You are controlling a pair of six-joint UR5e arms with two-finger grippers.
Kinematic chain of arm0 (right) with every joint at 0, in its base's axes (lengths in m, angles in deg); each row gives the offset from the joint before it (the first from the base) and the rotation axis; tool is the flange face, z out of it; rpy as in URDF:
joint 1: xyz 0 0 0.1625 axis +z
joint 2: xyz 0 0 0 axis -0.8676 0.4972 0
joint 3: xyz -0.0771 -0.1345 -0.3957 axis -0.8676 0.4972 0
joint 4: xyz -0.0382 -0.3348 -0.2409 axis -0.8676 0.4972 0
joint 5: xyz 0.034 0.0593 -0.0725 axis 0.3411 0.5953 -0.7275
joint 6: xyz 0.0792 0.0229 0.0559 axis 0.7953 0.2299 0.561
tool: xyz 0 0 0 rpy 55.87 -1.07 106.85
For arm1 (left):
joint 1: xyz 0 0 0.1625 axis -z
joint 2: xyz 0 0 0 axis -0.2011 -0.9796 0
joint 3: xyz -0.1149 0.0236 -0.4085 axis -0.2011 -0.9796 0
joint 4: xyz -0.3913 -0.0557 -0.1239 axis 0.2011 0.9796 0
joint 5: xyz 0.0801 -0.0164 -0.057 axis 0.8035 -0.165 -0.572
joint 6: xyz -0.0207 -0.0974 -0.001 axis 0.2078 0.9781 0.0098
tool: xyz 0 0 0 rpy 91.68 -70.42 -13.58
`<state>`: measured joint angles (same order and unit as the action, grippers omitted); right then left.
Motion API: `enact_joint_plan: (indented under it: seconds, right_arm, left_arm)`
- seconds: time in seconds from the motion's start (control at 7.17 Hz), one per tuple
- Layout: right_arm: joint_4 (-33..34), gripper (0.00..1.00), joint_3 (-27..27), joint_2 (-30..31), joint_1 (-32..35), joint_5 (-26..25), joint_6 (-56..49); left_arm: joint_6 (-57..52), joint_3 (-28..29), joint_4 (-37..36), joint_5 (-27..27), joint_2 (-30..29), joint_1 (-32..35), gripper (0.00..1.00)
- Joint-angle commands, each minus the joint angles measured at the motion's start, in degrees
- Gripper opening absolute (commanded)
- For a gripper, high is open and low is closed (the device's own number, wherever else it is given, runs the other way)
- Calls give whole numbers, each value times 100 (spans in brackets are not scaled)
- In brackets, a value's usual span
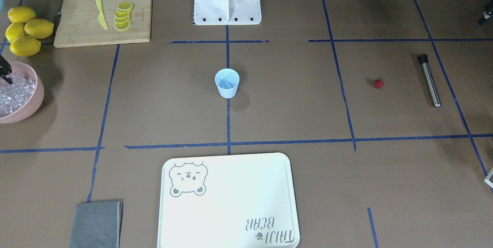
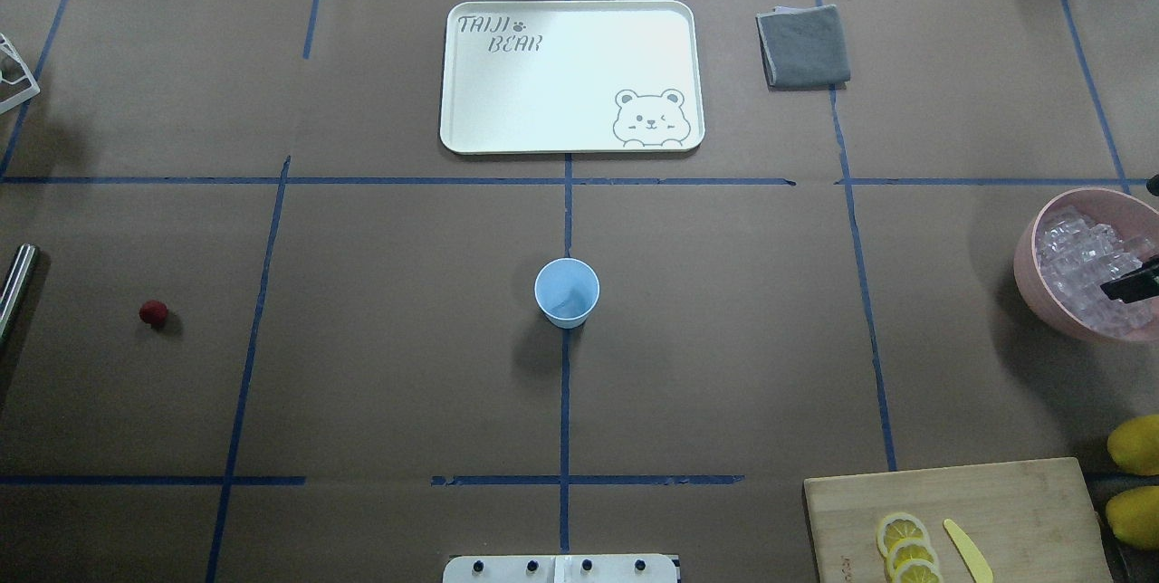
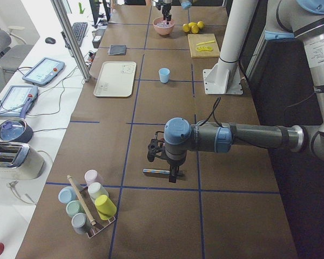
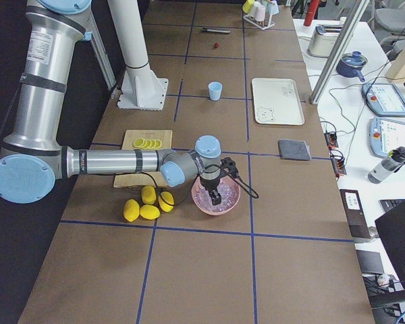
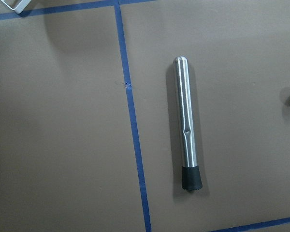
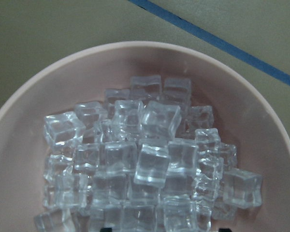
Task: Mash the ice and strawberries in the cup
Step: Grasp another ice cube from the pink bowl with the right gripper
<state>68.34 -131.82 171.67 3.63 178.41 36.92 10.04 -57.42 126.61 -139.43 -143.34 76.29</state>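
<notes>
My right gripper (image 6: 163, 229), spread open, hangs over the ice (image 6: 150, 164) in the bowl (image 6: 19, 121), I judge to fetch cubes. Left gripper (image 3: 164, 167), spread open too, hovers above the muddler (image 5: 186, 130). The cup (image 1: 227, 82) stands central on the worktop (image 1: 292, 98); the strawberry (image 1: 378, 83) lies near the muddler.

Bright even overhead light, soft short shadows, glare on white tray (image 1: 231, 198), focus sharp throughout

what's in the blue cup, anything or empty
Not empty: the front view shows clear ice in the cup; the strawberry lies outside it.
</notes>
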Motion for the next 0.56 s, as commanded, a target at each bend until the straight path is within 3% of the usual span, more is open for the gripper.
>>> enact_joint_plan:
  seconds: [0.0,0.42]
  right_arm:
    - [0,74,30,-41,0,-173,-5]
    - [0,68,74,-67,0,-200,-5]
  left_arm:
    - [0,-21,0,-3,2,0,100]
    - [0,-21,0,-3,2,0,100]
